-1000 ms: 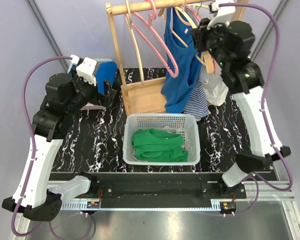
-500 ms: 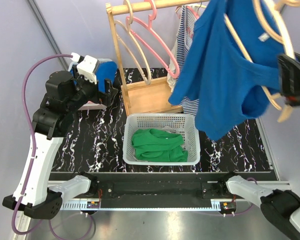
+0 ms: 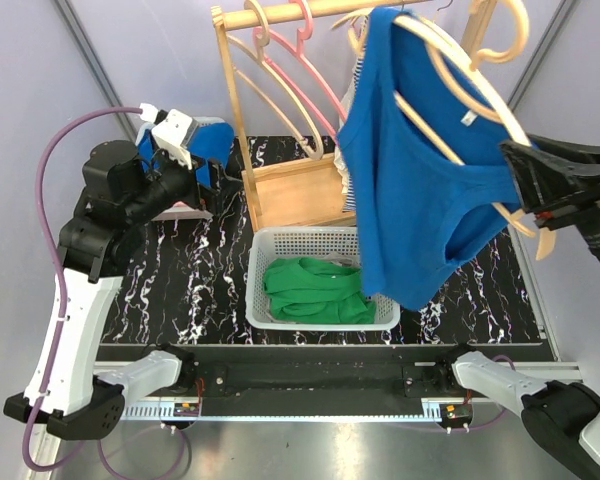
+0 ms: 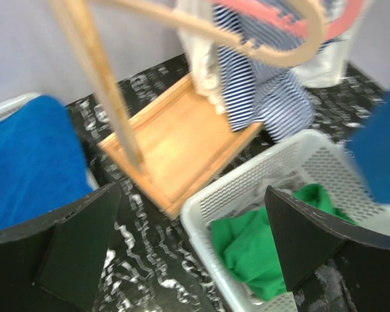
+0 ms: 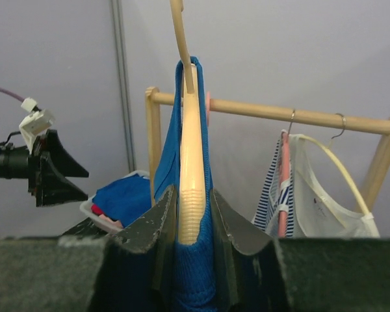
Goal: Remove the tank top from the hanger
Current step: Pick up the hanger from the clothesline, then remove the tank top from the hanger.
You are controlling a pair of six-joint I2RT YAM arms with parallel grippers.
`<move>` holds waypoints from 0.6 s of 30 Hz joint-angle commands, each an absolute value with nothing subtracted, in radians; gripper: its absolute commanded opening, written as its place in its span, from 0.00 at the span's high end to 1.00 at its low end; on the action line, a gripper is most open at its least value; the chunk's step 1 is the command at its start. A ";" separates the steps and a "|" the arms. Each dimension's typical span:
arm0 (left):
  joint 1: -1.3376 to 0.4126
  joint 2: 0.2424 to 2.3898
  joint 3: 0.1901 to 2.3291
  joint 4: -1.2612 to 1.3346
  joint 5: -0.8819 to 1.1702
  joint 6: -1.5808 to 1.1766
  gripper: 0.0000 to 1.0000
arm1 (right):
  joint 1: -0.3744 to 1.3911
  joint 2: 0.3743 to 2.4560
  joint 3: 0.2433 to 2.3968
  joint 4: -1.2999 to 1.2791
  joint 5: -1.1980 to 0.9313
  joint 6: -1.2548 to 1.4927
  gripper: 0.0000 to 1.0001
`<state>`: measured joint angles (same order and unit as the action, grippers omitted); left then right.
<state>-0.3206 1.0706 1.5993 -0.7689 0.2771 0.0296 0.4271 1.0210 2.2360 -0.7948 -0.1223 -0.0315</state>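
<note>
The blue tank top (image 3: 420, 200) hangs on a pale wooden hanger (image 3: 460, 75), held up in the air to the right of the rack and off its rail. My right gripper (image 3: 528, 198) is shut on the hanger's lower arm end, with the top's strap pinched along with it. In the right wrist view the hanger (image 5: 190, 162) rises between the jaws of that gripper (image 5: 194, 224), and blue fabric (image 5: 196, 279) fills the gap below. My left gripper (image 3: 202, 182) hovers open at the left, behind the basket, holding nothing. Its fingers (image 4: 71, 253) frame the basket corner.
A white basket (image 3: 320, 233) with a green garment (image 3: 315, 290) sits mid-table, partly under the hanging top. The wooden rack (image 3: 280, 15) carries pink hangers (image 3: 300, 80), a striped garment (image 3: 353, 90) and a white one (image 5: 325, 208). A tub of blue cloth (image 3: 215, 140) stands back left.
My right arm lifted the hanger with the tank top off the rack rail and carried it up and toward the near right. The left arm shifted only slightly.
</note>
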 commanded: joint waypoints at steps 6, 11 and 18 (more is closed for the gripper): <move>-0.319 0.985 1.675 -0.686 0.607 0.122 0.01 | 0.422 0.996 2.198 -0.775 -0.475 -0.026 1.00; -0.319 0.940 1.678 -0.597 0.724 0.156 0.01 | 0.423 1.017 2.120 -0.773 -0.549 0.026 1.00; -0.319 0.969 1.747 -0.603 0.764 0.169 0.01 | 0.422 1.023 1.950 -0.684 -0.632 0.075 1.00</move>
<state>-0.3206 0.9371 1.6989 -0.6460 0.6865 0.1467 0.4252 1.0065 2.0037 -0.8181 -0.5583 0.0307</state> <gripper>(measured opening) 0.985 0.276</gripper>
